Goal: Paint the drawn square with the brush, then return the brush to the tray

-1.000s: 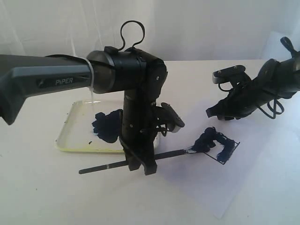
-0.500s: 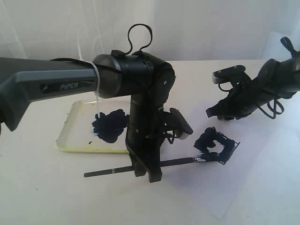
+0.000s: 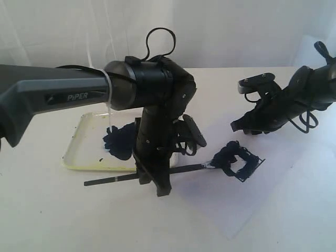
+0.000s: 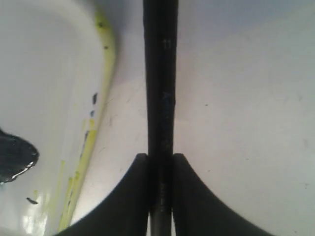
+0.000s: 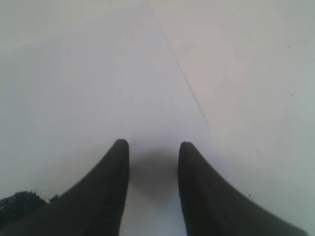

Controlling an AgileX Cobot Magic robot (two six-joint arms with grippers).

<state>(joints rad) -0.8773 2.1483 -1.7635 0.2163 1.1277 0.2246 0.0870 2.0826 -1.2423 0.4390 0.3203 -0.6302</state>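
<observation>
The brush (image 3: 115,179) lies nearly level just above the table, and my left gripper (image 3: 154,185) is shut on the middle of its black handle (image 4: 160,73). Its tip touches the left corner of the drawn square (image 3: 240,163), a small tilted diamond on the white paper, heavily smeared with dark blue paint. Behind the left arm sits the tray (image 3: 73,149), whose yellow-stained rim (image 4: 106,59) and dark paint blotch (image 3: 119,142) both show. My right gripper (image 3: 241,127) hovers open over the paper beyond the square, with nothing between its fingers (image 5: 153,147).
The white paper sheet (image 3: 283,178) covers the table's right half, and its edge (image 5: 187,83) runs past the right gripper. A corner of dark paint (image 5: 17,204) shows in the right wrist view. The left arm's big body hides part of the tray.
My left gripper has drawn back to the left with the brush, pulling the tip from the square's lower side to its left corner. The paper and square slid slightly left. The right arm stayed still.
</observation>
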